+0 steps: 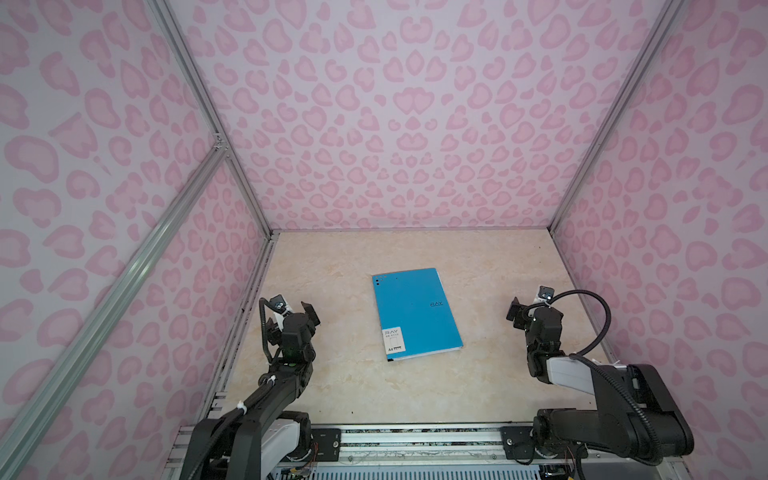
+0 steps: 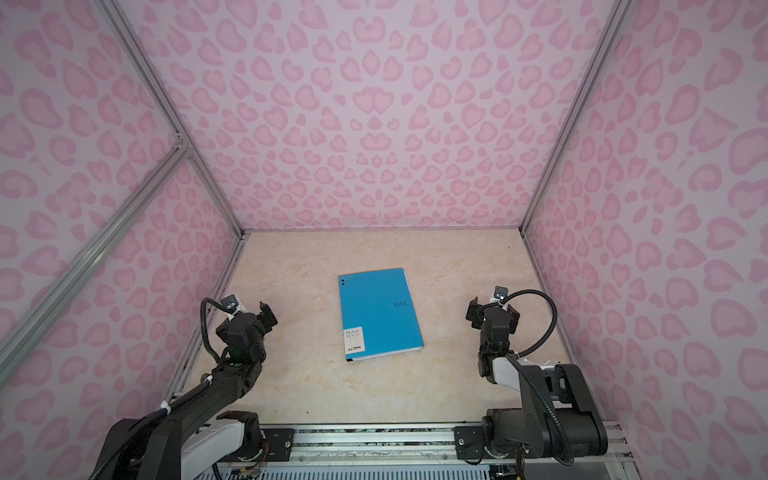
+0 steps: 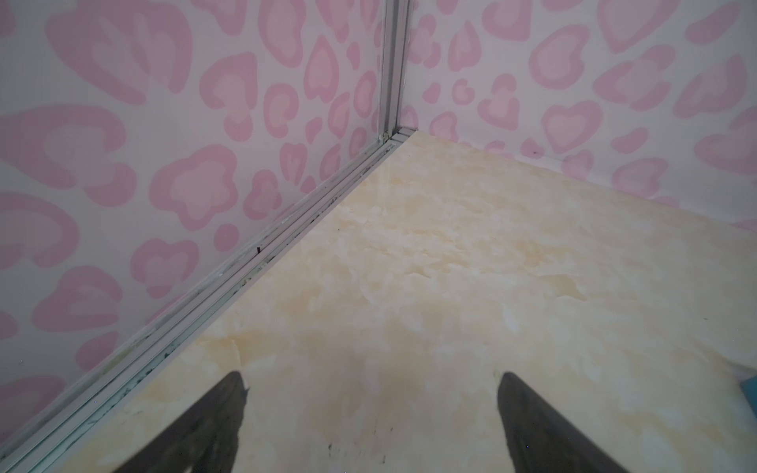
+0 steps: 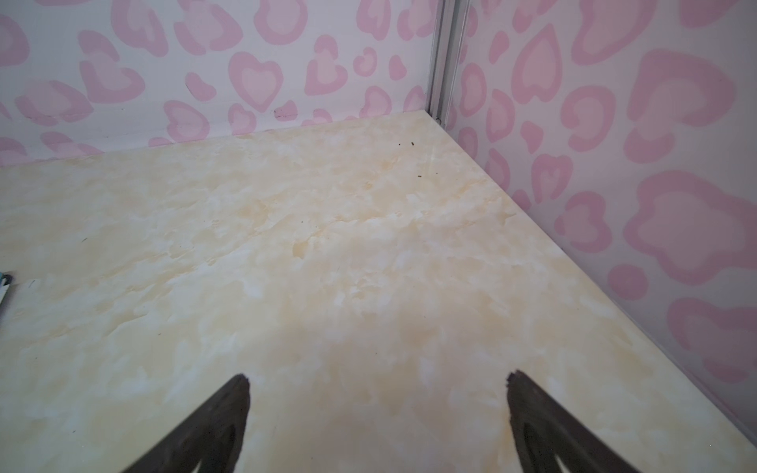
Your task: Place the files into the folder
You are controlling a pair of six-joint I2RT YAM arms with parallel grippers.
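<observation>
The blue folder [image 1: 415, 313] [image 2: 378, 311] lies shut and flat in the middle of the marbled table, with its white label at the near left corner. A thin white edge shows along its near side; the files do not show as loose sheets anywhere. My left gripper [image 1: 291, 319] [image 2: 248, 318] hovers open to the left of the folder, apart from it. My right gripper [image 1: 534, 311] [image 2: 493, 311] hovers open to its right. Nothing sits between the fingers of the left gripper [image 3: 372, 381] or the right gripper [image 4: 377, 379]. A blue folder corner [image 3: 750, 389] shows in the left wrist view.
Pink heart-patterned walls [image 1: 395, 124] enclose the table [image 1: 415, 395] on three sides, with aluminium frame rails [image 1: 249, 299] along the left edge. A metal rail [image 1: 415, 440] carrying both arm bases runs along the front.
</observation>
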